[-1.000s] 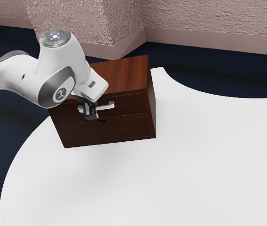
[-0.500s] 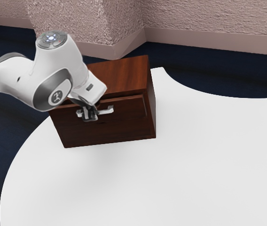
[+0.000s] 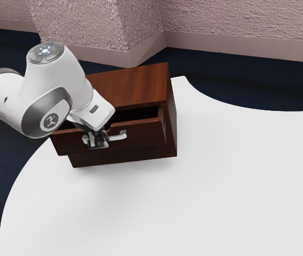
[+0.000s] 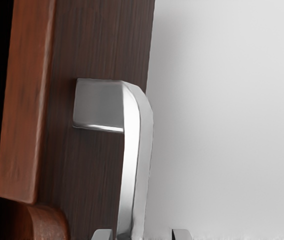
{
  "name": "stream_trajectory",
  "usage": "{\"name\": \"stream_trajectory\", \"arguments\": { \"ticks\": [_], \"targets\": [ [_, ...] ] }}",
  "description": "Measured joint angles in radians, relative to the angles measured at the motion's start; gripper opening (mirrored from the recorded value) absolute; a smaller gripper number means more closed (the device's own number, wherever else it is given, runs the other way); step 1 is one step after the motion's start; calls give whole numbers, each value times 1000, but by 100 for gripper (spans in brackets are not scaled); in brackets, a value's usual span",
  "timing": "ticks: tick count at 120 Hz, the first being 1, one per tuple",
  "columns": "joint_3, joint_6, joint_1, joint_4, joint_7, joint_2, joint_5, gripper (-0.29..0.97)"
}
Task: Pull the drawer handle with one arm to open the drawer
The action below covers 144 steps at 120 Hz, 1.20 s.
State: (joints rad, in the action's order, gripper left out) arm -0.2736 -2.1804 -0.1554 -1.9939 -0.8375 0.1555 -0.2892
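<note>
A dark wooden cabinet point(image 3: 141, 88) stands on the white table point(image 3: 194, 202). Its upper drawer point(image 3: 135, 133) is slid partly out, with a dark gap showing behind its front. A silver bar handle point(image 3: 117, 136) is fixed to the drawer front. My gripper point(image 3: 97, 140) is open around the handle's part toward the exterior view's left. In the wrist view the handle point(image 4: 134, 160) runs down along the drawer front point(image 4: 97, 55) to my hand, with the fingertips point(image 4: 102, 234) on either side of it.
The cabinet's lower front point(image 3: 125, 154) sits back behind the drawer front. The white table spreads wide toward the exterior view's right and front. Dark blue floor point(image 3: 258, 80) and a pink textured wall point(image 3: 221, 21) lie behind.
My gripper has moved toward the exterior view's left and front with the handle in it. The drawer has slid further out, and the gap behind its front has widened.
</note>
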Motion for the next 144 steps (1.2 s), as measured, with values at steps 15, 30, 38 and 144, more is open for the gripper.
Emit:
{"name": "stream_trajectory", "arguments": {
  "ticks": [15, 30, 38, 144],
  "targets": [
    [10, 3, 2, -28, 5, 29, 0, 6],
    [17, 12, 0, -43, 10, 46, 0, 6],
    [20, 15, 1, -57, 13, 61, 0, 6],
    [71, 61, 2, -200, 44, 225, 0, 6]
  ]
}}
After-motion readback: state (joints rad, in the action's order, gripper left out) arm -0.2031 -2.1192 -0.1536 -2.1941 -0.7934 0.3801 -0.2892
